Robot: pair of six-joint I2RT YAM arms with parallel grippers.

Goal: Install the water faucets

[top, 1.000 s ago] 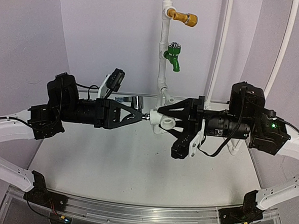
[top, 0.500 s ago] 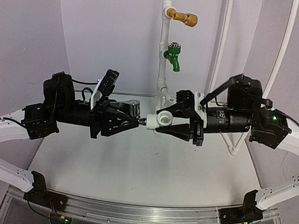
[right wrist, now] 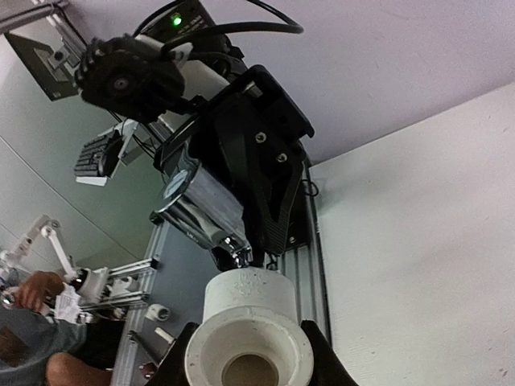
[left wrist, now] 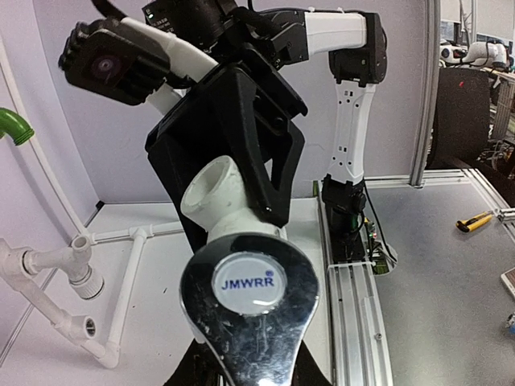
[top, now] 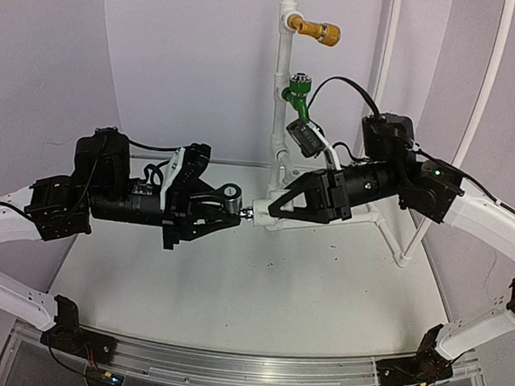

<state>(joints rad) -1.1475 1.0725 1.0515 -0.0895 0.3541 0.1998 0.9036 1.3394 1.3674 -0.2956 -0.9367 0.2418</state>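
Observation:
My left gripper [top: 228, 210] is shut on the shiny silver metal tap [top: 232, 197], held in mid-air over the table's middle. In the left wrist view its lever handle [left wrist: 251, 301] with a white JMWRR cap fills the foreground. My right gripper [top: 274, 207] is shut on the white plastic fitting [top: 263, 208]; in the right wrist view its round socket [right wrist: 248, 351] faces the camera. The tap's threaded end [right wrist: 239, 256] meets the fitting's far end, tip to tip. The fitting also shows behind the handle in the left wrist view [left wrist: 217, 193].
A white pipe rack [top: 284, 81] stands at the back with a yellow-brass tap [top: 318, 29] and a green tap [top: 296, 97] on it. More white pipes [top: 383, 78] rise at the right. Pipe joints [left wrist: 76, 277] lie low on the table's left in the left wrist view.
Both grippers have rolled about their axes with the pieces kept end to end. The right arm has risen and now slants down toward the fitting. The left arm's wrist has turned.

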